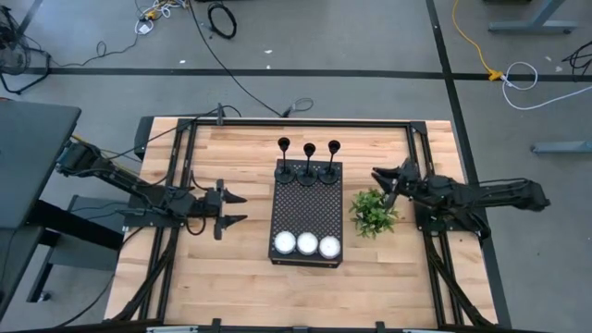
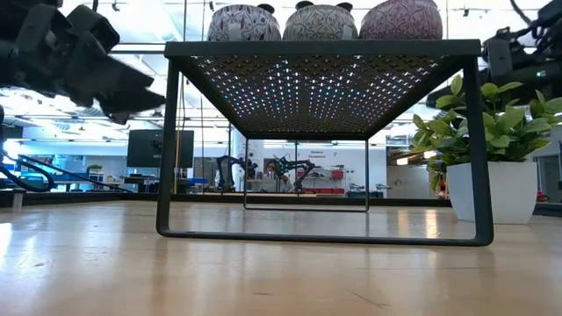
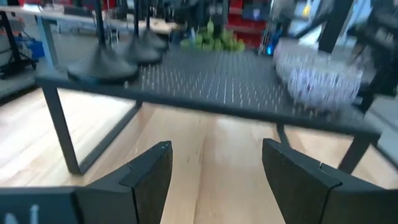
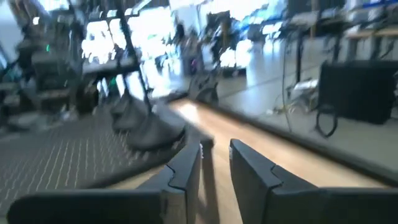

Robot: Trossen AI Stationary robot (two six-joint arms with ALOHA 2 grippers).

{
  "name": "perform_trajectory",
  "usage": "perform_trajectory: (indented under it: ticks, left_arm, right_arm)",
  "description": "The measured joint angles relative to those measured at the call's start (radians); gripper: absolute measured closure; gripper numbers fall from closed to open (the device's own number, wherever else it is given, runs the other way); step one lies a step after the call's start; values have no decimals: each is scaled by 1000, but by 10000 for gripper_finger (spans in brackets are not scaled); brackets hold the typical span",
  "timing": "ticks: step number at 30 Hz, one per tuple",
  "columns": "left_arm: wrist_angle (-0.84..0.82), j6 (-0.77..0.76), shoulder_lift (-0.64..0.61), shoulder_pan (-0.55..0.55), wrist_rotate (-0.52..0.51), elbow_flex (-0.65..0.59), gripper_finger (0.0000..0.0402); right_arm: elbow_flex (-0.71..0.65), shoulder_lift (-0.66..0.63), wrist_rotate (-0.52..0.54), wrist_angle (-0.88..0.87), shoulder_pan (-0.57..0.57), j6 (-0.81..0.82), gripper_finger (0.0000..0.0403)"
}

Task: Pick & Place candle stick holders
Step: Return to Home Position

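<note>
Wood planking in a pale tone forms the table top, bare along its near edge, and a black perforated-metal shelf on thin legs stands at its middle. At the shelf's near end 3 round white candles in patterned cups sit in a row; the low view cuts their tops off. Level with the middle of the shelf, the left gripper hangs just left of it, its 2 dark fingers spread wide and holding nothing. On the shelf's other side a small green leafy plant in a white pot stands on the table just beside the shelf. The right gripper hovers beyond the plant, off the shelf's far right corner, its fingers drawn close with only a narrow gap between them and nothing in it. At the far end of the shelf the 3 matte-black candle stick holders, each a thin stem on a round flat base, stand upright in a row, apart from both grippers. The low view hides them behind the candles, and both wrist views show them only as blurred bases with the stems cut off or smeared. A black metal frame borders the table. Beyond it lies a grey floor crossed by dark tape lines, with loose black, white and yellow cables; the low view looks under the shelf into a bright workshop whose far contents are too small to make out.
</note>
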Motion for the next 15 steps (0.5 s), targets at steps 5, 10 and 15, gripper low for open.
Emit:
perform_trajectory:
  ticks: [5, 10, 15]
  left_arm:
    - [174, 82, -1, -4, 7, -33, 154]
    - [235, 149, -8, -29, 41, -33, 154]
    - [275, 205, 0, -47, 60, -34, 154]
  right_arm:
    - [0, -117, -11, -46, 0, -28, 317]
    - [0, -195, -72, -86, 5, -36, 317]
    - [2, -183, 14, -82, 5, -60, 317]
